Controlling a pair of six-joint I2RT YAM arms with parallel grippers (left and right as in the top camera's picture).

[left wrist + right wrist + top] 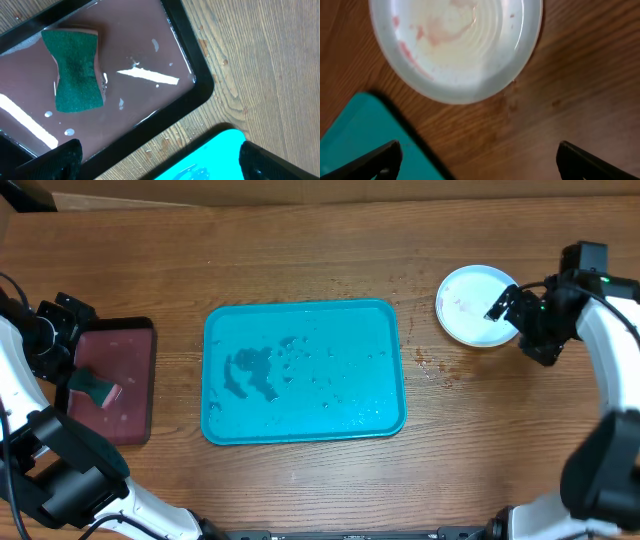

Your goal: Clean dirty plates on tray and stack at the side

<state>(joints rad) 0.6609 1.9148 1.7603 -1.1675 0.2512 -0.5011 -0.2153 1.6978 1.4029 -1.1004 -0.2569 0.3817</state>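
The turquoise tray [305, 370] lies mid-table, wet with droplets and smears, and no plate is on it. A white plate [470, 305] sits on the wood to the tray's right. In the right wrist view the white plate [455, 45] shows faint red smears. The yellow-green and mint plates are not in view. My right gripper [508, 305] is at the plate's right edge. In its own view the right gripper [477, 160] is open and empty. My left gripper [68, 318] hovers over the maroon tray, and in its own view the left gripper [157, 160] is open and empty.
A black-rimmed maroon tray [135, 380] sits at the left, wet, with a green sponge [93, 385] on it. The sponge [75, 70] also shows in the left wrist view. Red specks dot the wood between the turquoise tray and the plate.
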